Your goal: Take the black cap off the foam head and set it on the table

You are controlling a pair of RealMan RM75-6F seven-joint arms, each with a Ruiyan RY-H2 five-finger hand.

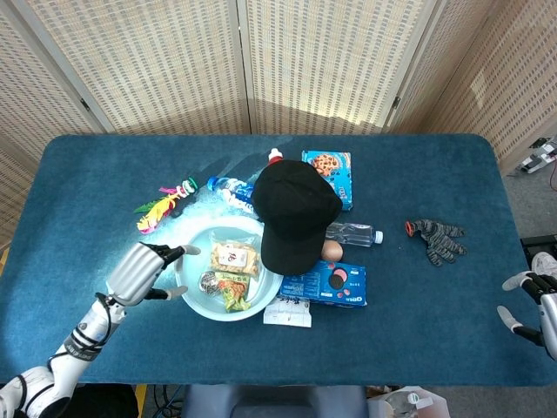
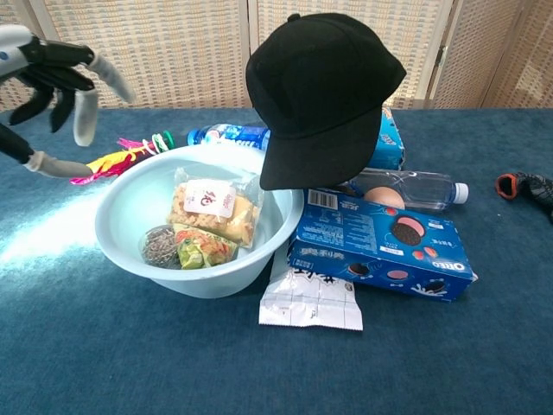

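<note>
The black cap point(image 1: 294, 212) point(image 2: 320, 93) sits on the foam head at the table's middle, hiding the head entirely; its brim points toward the front. My left hand point(image 1: 144, 270) point(image 2: 54, 78) hovers open, fingers spread, just left of the light blue bowl point(image 1: 193, 277) point(image 2: 130, 207) and well left of the cap. My right hand point(image 1: 533, 306) is open at the table's front right edge, far from the cap.
The bowl holds snack packets and a steel scourer. Around the cap lie an Oreo box point(image 1: 331, 284), a cookie box point(image 1: 331, 171), two water bottles point(image 1: 352, 233), a white packet point(image 1: 287, 312), a feather toy point(image 1: 161, 205) and a grey glove point(image 1: 438, 239).
</note>
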